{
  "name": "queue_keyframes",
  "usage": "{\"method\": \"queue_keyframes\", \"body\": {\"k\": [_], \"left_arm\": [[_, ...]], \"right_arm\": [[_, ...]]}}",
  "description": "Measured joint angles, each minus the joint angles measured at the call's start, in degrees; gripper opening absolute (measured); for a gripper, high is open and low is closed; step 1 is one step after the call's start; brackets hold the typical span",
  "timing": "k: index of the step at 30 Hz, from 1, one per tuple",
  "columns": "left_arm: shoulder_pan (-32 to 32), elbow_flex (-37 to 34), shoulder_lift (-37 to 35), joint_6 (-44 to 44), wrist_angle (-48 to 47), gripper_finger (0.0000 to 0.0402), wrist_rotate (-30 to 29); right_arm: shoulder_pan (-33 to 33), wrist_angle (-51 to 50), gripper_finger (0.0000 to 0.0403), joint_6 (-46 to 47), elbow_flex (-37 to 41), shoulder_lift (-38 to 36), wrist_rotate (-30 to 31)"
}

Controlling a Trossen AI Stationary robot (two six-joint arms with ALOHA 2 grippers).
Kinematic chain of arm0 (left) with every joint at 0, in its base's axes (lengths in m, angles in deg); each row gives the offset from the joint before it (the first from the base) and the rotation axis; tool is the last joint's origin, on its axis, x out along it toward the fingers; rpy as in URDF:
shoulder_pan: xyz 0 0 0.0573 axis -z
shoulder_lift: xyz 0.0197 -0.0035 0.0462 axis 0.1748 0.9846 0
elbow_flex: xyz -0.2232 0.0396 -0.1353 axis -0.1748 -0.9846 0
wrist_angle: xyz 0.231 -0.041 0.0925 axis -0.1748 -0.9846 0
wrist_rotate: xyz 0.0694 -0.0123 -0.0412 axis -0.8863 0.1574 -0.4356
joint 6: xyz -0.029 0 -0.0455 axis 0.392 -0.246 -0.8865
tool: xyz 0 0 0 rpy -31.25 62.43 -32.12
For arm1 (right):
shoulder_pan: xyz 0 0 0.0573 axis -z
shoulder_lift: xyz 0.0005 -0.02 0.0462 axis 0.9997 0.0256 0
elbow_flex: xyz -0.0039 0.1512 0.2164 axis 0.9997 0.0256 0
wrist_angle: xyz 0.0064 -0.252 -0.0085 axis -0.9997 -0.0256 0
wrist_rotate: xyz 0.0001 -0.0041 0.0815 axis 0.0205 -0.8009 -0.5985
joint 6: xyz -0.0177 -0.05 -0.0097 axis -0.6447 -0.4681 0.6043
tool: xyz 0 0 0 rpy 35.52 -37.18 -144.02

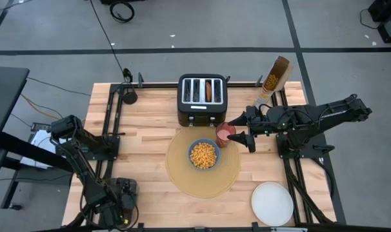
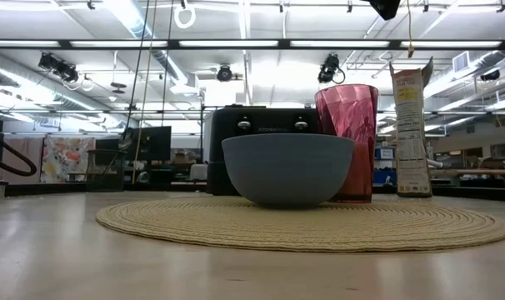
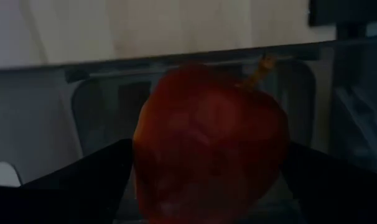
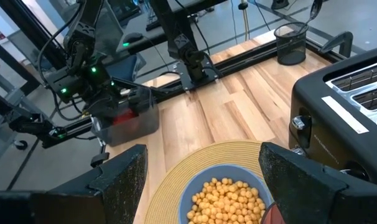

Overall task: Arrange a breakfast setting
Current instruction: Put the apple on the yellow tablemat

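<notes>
A blue bowl (image 1: 204,154) of yellow cereal stands on the round tan placemat (image 1: 182,174) at the table's middle. A pink cup (image 1: 224,134) stands on the placemat's far right edge. My right gripper (image 1: 240,131) is open just right of the cup, touching nothing. My left gripper (image 1: 121,205) is at the table's near left corner, open around a red apple (image 3: 207,143). A white plate (image 1: 271,203) lies at the near right. A brown bagel piece (image 1: 209,90) sticks into a slot of the black toaster (image 1: 202,100). The spoon stands in the dark mesh cup. My left gripper has the red apple between its two open fingers, one on each of the apple's opposite sides (image 3: 142,168). The stem (image 3: 260,74) points away from the fingers, toward a grey bin behind. The apple is not lifted.
An open cereal box (image 1: 275,77) stands at the far right, behind my right arm. A dark mesh cup (image 1: 128,95) stands at the far left. Bare wood lies left of the placemat (image 1: 137,154). Black rails run along both sides of the table.
</notes>
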Motion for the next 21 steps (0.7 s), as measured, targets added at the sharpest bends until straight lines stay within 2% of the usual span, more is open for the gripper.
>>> {"method": "queue_keyframes", "body": {"k": [11,14,21], "left_arm": [[-0.09,-5.42,0.26,-0.82,3.39,0.0396,-1.14],[-0.09,-6.22,0.26,-1.06,4.19,0.0385,-1.06],[-0.61,-4.47,0.26,-1.5,2.05,0.035,3.69]], "right_arm": [[0.0,0.0,0.0312,1.31,0.0,0.01,0.04],[0.0,-0.02,0.0312,1.31,0.0,0.0,0.04],[0.0,0.02,0.0312,0.87,0.0,0.0,0.04]]}}
